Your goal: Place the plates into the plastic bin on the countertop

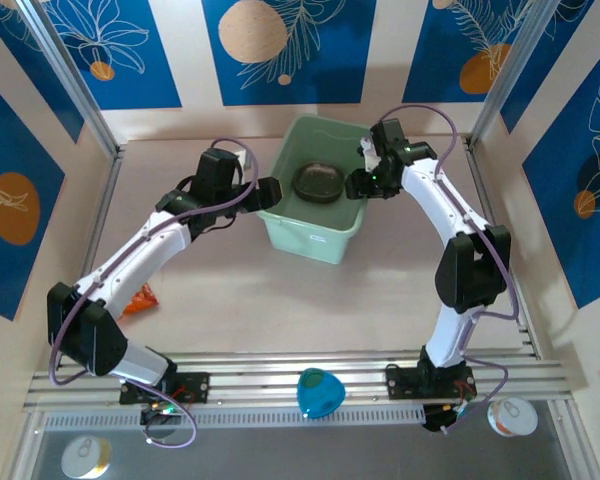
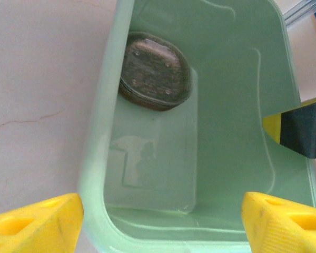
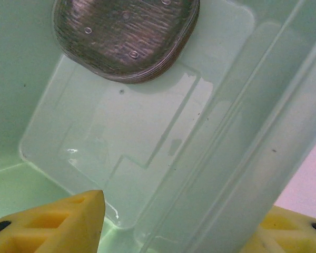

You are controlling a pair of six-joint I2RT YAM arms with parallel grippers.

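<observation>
- From above, the plates [image 1: 318, 183] are seen stacked inside the bin [image 1: 310, 235] on the counter [image 1: 240, 290]; the left hand [image 1: 270, 193] and right hand [image 1: 362, 183] are held at opposite rims.
- At the left wrist, yellow fingers [image 2: 37, 221] are spread wide and empty over the bin's rim.
- At the right wrist, fingers [image 3: 52, 224] are likewise parted, nothing gripped; the work is judged all but done, only withdrawal left.
</observation>
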